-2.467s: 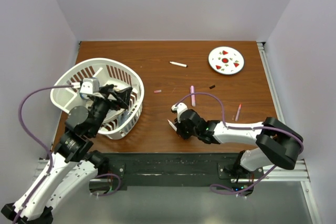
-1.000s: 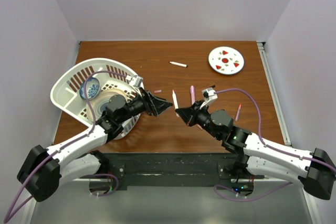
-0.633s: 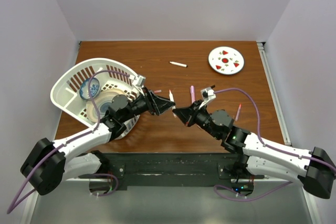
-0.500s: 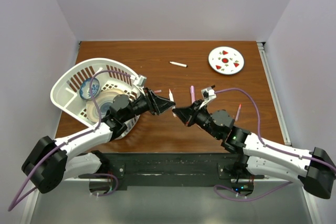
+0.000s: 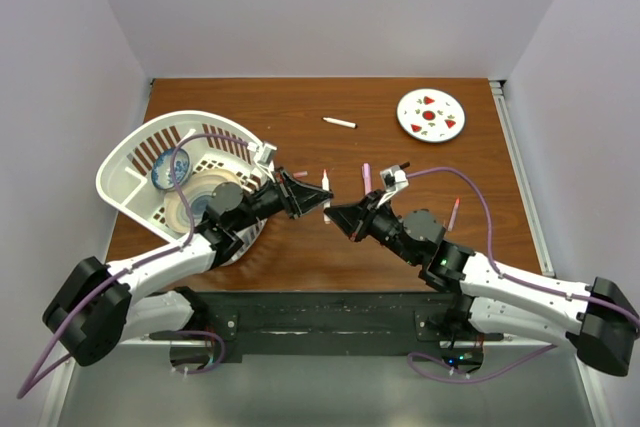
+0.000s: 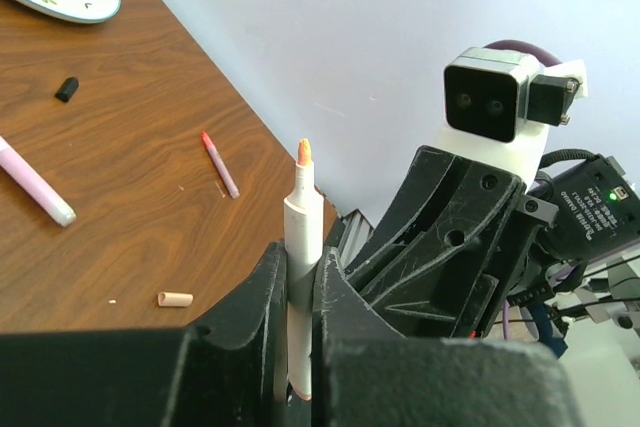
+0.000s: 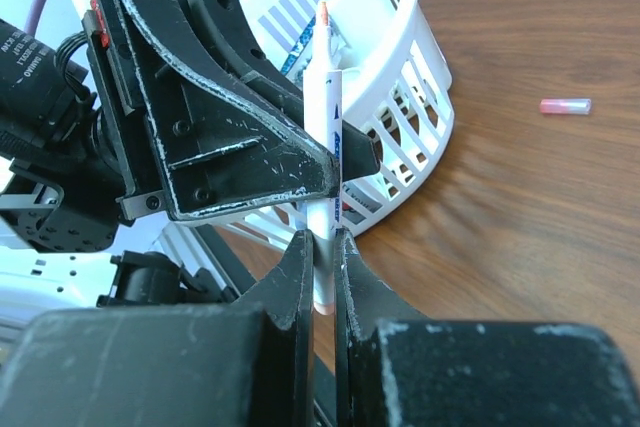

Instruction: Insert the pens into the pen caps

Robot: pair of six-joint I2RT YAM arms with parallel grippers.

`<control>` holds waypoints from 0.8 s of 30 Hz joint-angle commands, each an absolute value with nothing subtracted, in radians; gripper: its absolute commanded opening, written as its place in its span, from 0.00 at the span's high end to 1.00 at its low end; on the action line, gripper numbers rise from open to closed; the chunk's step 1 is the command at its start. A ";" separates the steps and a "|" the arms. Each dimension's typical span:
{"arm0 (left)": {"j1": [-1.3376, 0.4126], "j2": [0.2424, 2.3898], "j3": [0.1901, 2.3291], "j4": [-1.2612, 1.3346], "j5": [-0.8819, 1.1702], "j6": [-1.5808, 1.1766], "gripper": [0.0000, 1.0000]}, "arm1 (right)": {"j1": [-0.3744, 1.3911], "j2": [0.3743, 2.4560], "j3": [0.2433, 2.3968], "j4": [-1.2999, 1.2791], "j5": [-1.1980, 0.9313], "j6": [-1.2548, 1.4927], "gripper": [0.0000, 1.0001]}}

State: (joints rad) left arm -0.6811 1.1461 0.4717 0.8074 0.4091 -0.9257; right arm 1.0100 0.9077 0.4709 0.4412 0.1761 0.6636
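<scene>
Two arms reach in low from the near edge and meet nose to nose over the middle of the surface [image 5: 250, 107], forearms angled inward. The left pincer [image 5: 317, 201] comes from the basket [image 5: 130, 152] side and the right pincer [image 5: 336, 215] from the opposite side.

Both are pressed together on the same orange-tipped white pen [image 5: 324, 185]. In the left wrist view the left pincer [image 6: 300, 269] pinches the barrel of the pen [image 6: 298, 217] low down, the tip sticking out beyond the fingers. In the right wrist view the right pincer [image 7: 322, 247] nips the pen [image 7: 328, 137] near its peach lower end, with the left pincer's black fingers just behind it.

The pen has a white barrel with small blue print, and in the overhead view its tip points away from the arm bases. It is held clear of the surface.

On the wood lie a lilac pen [image 5: 367, 179], a red-tipped pen [image 5: 454, 212] and a second white pen [image 5: 339, 122] farther back. Loose among them are a black cap [image 5: 404, 164], a pink cap [image 5: 300, 174] and a peach cap [image 6: 175, 299]. A spotted plate [image 5: 430, 114] sits at the far right.
</scene>
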 commanded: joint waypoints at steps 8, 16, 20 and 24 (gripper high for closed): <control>-0.663 1.008 0.587 0.479 0.376 -0.727 1.00 | 1.017 0.818 0.561 -0.035 0.320 0.719 0.63; -0.592 0.896 0.778 0.054 0.186 -0.494 1.00 | 1.008 0.851 0.617 -0.461 0.674 0.908 0.48; -0.594 0.855 0.813 0.003 0.157 -0.437 1.00 | 0.997 0.922 0.666 -0.633 0.709 1.316 0.48; -0.594 0.818 0.804 -0.060 0.140 -0.405 1.00 | 0.909 1.103 0.834 -0.846 0.669 1.466 0.47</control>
State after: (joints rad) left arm -0.5964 0.8478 0.7795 0.0444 0.1879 -0.4961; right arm 0.9844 0.9703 0.6605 -0.5774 0.6098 1.1740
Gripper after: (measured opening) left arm 0.122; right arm 0.523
